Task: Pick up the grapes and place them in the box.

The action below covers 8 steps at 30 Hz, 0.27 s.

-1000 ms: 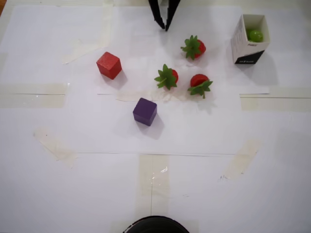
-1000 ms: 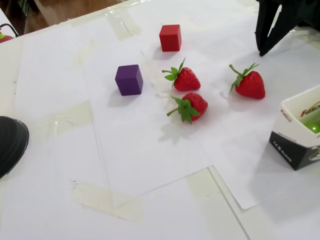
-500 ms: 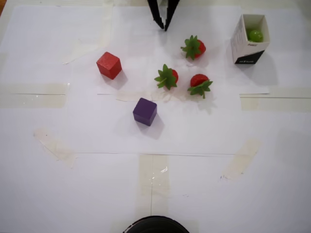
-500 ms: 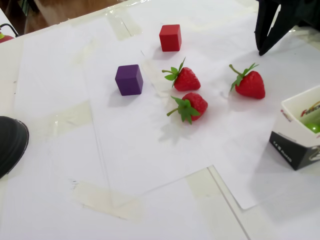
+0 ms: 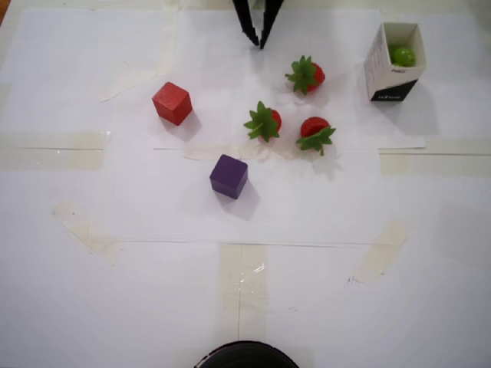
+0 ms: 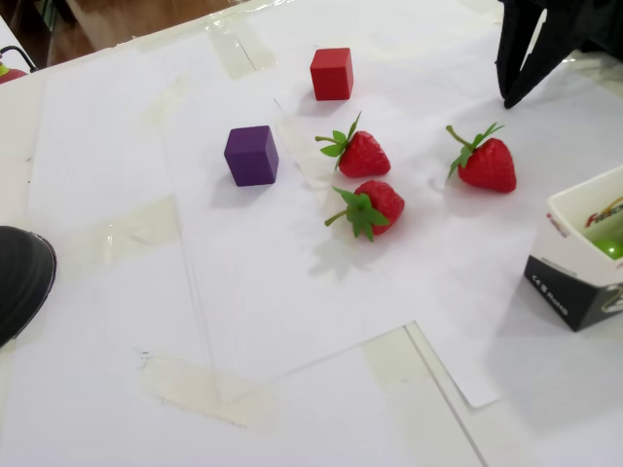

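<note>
One green grape (image 5: 402, 55) sits inside the box (image 5: 383, 75), which stands up at two o'clock on the overhead view, well apart from the arm. The gripper (image 5: 258, 40) hangs at twelve o'clock, fingers a sliver apart and holding nothing. Three strawberries (image 5: 265, 123) cluster near centre; a red cube (image 5: 172, 103) at ten, a purple cube (image 5: 229, 175) below them.

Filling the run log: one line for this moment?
tool: empty, fingers nearly together, top edge of overhead view | grape: inside box | loose grapes: none visible | strawberries, cubes: on paper, untouched
</note>
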{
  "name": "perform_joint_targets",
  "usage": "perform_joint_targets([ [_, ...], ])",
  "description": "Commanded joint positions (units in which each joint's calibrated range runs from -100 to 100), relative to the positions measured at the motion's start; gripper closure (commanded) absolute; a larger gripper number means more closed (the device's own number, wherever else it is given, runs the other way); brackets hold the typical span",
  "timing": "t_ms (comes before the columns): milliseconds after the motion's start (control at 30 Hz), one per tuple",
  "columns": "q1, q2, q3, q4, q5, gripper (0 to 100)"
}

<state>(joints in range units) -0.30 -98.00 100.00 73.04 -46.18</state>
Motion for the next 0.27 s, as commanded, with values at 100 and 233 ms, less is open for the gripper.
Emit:
perform_joint_targets([
  [100, 0.74, 0.41, 0.0, -0.58, -0.34, 100],
  [233, 0.74, 0.41, 0.0, -0.74, -0.34, 100],
])
